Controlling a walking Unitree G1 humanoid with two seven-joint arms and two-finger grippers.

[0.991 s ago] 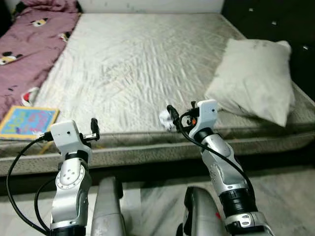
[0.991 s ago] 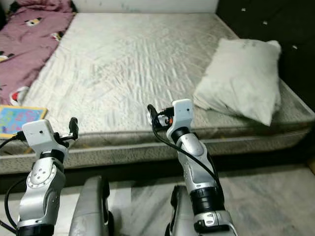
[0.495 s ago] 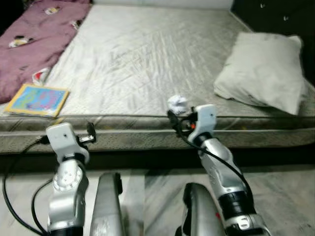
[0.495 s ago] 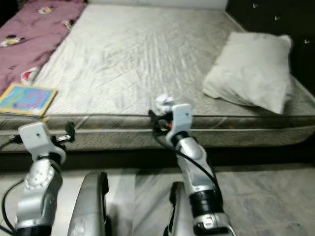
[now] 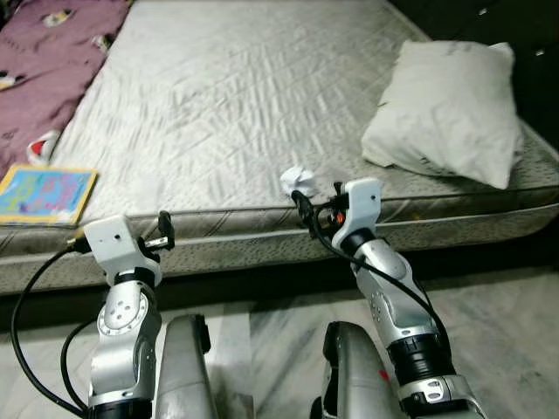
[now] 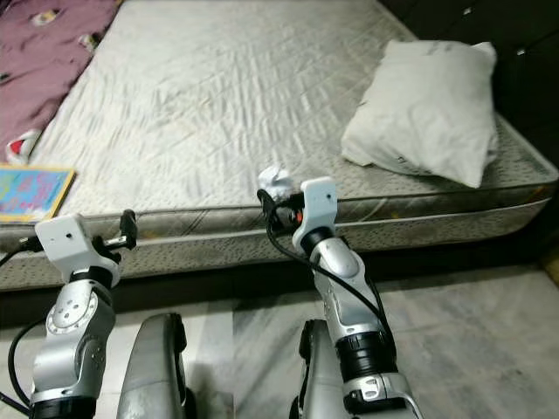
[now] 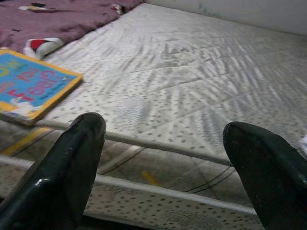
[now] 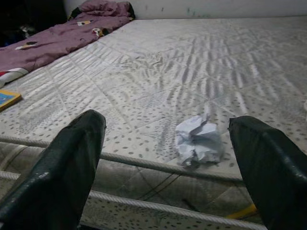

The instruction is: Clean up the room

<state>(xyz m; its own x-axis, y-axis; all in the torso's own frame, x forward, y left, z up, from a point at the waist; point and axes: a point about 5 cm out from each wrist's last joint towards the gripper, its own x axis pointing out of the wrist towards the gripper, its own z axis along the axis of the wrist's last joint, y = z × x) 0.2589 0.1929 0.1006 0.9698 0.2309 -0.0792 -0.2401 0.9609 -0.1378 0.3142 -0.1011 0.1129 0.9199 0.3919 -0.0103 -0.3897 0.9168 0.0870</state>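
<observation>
**One paper ball on the mattress edge, both grippers open in front of it**

You have one crumpled white paper ball [image 8: 198, 142] to deal with. It sits on the bare grey mattress [image 5: 236, 96], right at the near edge, just behind the piped seam. In the right wrist view it lies ahead of the right gripper [image 8: 170, 158], between the lines of the two fingers and closer to one of them, not touching either. From the head camera the paper ball shows just beyond the tips of that gripper, which is held up at the mattress side.

Your right gripper's two black fingers [image 8: 72, 163] are spread wide, with nothing between them. Your left gripper [image 7: 163, 163] is the same: two fingers set wide apart, holding nothing, pointed at the mattress side. Ahead of it and off to one finger's side lies one picture book [image 7: 29, 86] with a blue cover and yellow border, flat on the mattress near the edge, well apart from the paper ball.

Count of the rest: one white pillow [image 5: 450, 109] lying on the mattress, off to the right of your right gripper and well apart from the paper; one maroon printed blanket [image 5: 44, 61] along the mattress's left side, beyond the book. The floor [image 5: 507, 323] under you is pale marbled tile
</observation>
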